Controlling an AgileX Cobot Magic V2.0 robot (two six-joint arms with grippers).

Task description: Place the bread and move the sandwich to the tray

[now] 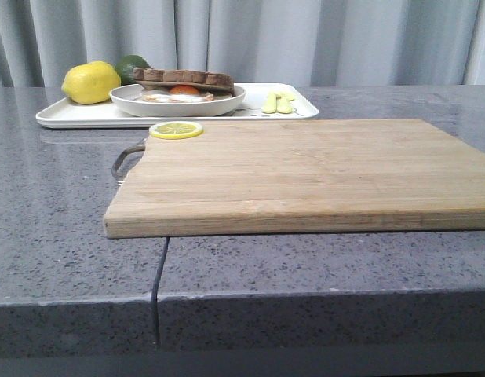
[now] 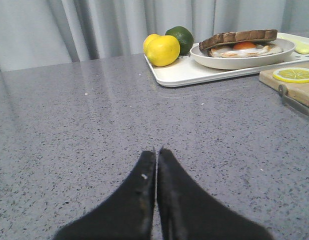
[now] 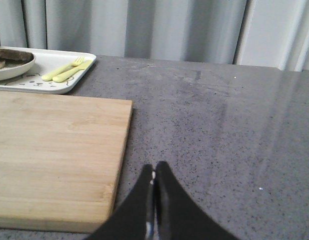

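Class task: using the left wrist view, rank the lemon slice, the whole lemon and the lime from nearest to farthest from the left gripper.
From the left gripper, shut over the bare counter:
1. Lemon slice, on the cutting board's corner, off to one side.
2. Whole lemon, on the tray's near end.
3. Lime, just behind the lemon, beside the plate.

A grey speckled worktop point(image 1: 62, 228) carries a wooden board point(image 1: 305, 177) near its front edge and, just behind it, a white tray point(image 1: 70, 116).
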